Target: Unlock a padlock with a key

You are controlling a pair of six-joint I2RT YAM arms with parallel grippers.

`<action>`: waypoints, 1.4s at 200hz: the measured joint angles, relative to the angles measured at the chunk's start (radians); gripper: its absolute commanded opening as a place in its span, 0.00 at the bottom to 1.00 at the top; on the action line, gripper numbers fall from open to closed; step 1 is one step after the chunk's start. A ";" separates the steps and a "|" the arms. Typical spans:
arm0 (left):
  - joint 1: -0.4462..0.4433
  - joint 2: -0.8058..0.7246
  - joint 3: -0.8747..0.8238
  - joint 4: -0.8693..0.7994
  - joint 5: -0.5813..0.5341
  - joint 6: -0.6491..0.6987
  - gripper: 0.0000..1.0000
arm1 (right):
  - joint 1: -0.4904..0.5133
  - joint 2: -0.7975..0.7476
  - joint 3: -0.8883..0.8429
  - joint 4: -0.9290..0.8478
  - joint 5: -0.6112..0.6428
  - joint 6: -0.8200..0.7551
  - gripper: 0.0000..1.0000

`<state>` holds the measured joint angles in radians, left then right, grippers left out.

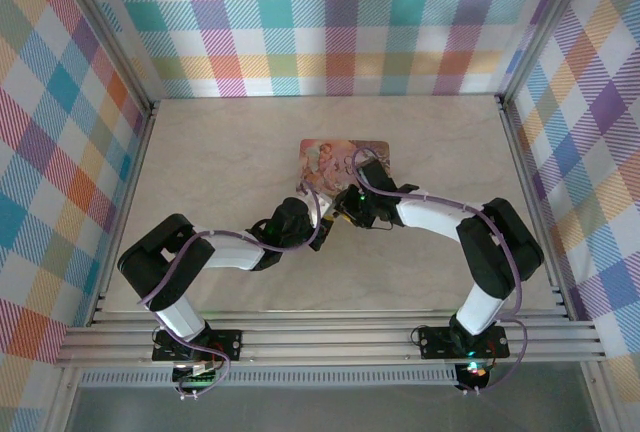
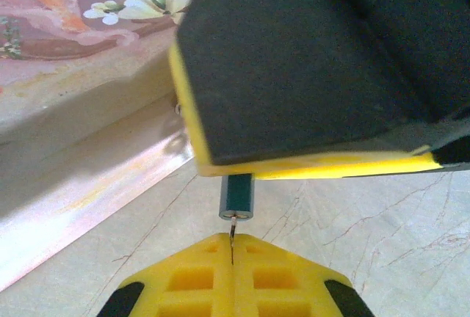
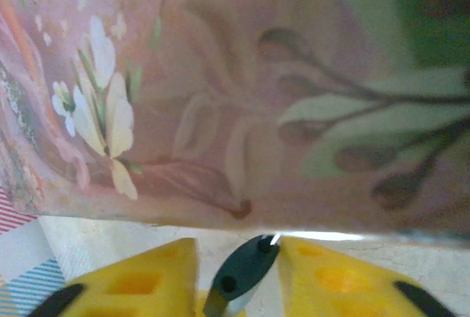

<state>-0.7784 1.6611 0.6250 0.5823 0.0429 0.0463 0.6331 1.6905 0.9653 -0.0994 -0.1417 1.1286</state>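
Pink tin (image 1: pixel 332 158) on marbled table (image 1: pixel 220 157)

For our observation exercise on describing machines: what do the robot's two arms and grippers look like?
Both the left arm and right arm have black joints, white shells and looping purple cables. The fingers are yellow with square recesses and black patches.

Pastel plaid walls (image 1: pixel 330 12) enclose a pale beige marble-patterned tabletop (image 1: pixel 220 152); silvery aluminium rails (image 1: pixel 330 337) line its near edge.
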 measured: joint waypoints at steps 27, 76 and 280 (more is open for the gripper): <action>-0.008 0.000 -0.004 0.000 -0.001 0.000 0.00 | -0.002 0.002 0.005 -0.008 -0.001 -0.004 0.09; -0.013 0.000 -0.009 0.006 -0.008 0.000 0.00 | -0.002 0.001 0.005 -0.012 -0.003 -0.008 0.00; -0.024 -0.191 -0.143 0.047 -0.030 -0.193 0.40 | -0.122 -0.243 -0.328 0.169 0.053 0.034 0.00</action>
<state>-0.8028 1.4704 0.4820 0.6296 0.0128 -0.1471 0.5114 1.4475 0.6373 0.0700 -0.0891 1.1622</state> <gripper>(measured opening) 0.397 0.063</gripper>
